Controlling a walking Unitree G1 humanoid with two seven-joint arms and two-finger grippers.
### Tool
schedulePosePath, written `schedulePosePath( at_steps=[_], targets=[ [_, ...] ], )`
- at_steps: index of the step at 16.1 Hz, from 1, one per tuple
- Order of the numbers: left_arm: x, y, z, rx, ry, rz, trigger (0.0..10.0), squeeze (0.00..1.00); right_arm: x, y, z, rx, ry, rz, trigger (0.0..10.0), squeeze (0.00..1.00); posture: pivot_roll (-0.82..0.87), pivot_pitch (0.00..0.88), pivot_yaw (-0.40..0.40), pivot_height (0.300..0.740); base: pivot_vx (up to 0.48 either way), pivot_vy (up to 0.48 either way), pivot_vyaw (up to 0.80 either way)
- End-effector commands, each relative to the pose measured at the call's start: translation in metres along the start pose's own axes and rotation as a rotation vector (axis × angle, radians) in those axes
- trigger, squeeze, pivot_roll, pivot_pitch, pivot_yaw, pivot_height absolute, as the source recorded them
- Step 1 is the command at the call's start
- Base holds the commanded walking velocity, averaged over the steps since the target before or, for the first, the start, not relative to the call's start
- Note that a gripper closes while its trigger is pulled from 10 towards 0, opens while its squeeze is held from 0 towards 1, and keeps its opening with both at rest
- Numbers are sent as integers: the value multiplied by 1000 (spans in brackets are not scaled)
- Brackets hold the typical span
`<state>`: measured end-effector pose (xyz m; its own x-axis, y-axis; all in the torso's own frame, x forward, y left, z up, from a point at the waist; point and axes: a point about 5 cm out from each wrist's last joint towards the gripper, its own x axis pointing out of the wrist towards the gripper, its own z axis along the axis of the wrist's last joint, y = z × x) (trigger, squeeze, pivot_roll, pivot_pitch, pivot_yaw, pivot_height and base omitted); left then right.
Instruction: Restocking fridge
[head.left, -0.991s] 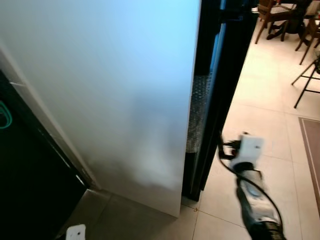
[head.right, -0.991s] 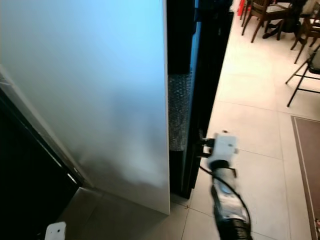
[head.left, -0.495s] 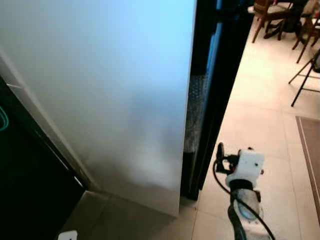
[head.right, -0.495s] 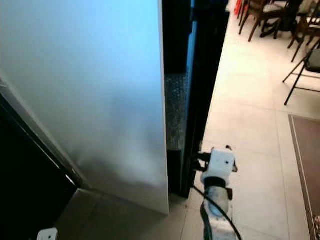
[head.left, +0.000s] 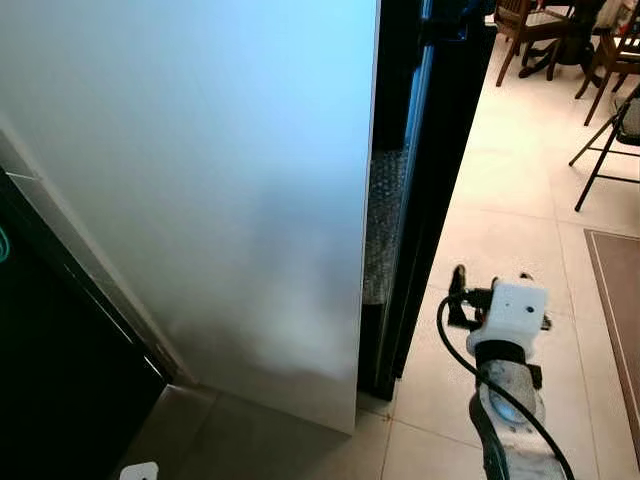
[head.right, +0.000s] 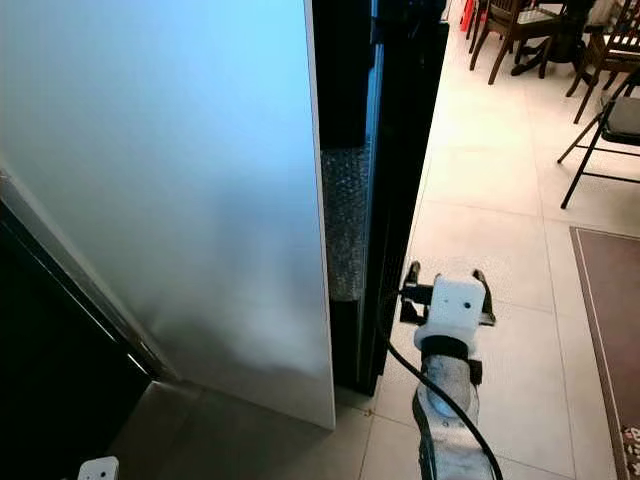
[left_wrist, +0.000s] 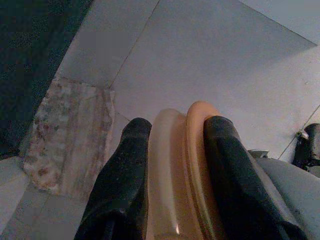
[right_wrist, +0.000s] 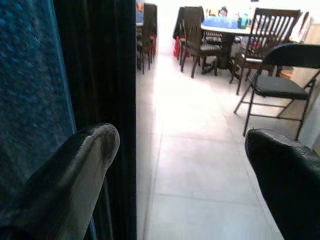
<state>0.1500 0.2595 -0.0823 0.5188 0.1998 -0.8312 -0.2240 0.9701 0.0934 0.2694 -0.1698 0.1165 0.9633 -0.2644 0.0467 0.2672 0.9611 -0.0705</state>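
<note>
Two black fingers (left_wrist: 125, 175) pinch a smooth orange disc (left_wrist: 175, 175).

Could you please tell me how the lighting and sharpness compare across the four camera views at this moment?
Left and right eye views: bluish light washes over the white fridge door, a soft grey shadow sits low on it, and the gap beside it is nearly black. Left wrist view: dim and greyish, with the left end effector clamped on a tan object. Right wrist view: bright dining area behind, near fingers soft and dark.
</note>
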Motion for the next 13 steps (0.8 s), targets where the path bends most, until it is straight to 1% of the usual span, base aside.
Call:
schedulePosePath(
  at_steps=[1, 4, 5, 6, 9, 13],
  targets=[
    [0, 2, -2, 5, 12, 11, 10000, 0, -2, -2, 4, -13, 2, -6, 10000, 0, -141, 0, 31, 740, 0, 0, 0],
    [0, -2, -5, -17, 17, 13, 10000, 0, -7, -10, 1, -56, 29, 16, 10000, 0, -142, 0, 2, 740, 0, 0, 0],
    [-1, -7, -10, -22, 26, 7, 10000, 0, -7, -15, 1, -69, 39, 16, 10000, 0, -145, 0, -10, 740, 0, 0, 0],
    [-1, -11, -14, -26, 35, 1, 10000, 0, -5, -15, 3, -72, 43, 14, 10000, 0, -142, 0, -17, 740, 0, 0, 0],
    [-1, -16, -17, -36, 41, -10, 10000, 0, -5, -11, 4, -67, 49, 27, 10000, 0, -133, 0, -31, 740, 0, 0, 0],
    [-1, -15, -16, -43, 39, -5, 10000, 0, -6, -9, 3, -50, 64, 21, 10000, 0, -135, 0, -21, 740, 0, 0, 0]
  ],
)
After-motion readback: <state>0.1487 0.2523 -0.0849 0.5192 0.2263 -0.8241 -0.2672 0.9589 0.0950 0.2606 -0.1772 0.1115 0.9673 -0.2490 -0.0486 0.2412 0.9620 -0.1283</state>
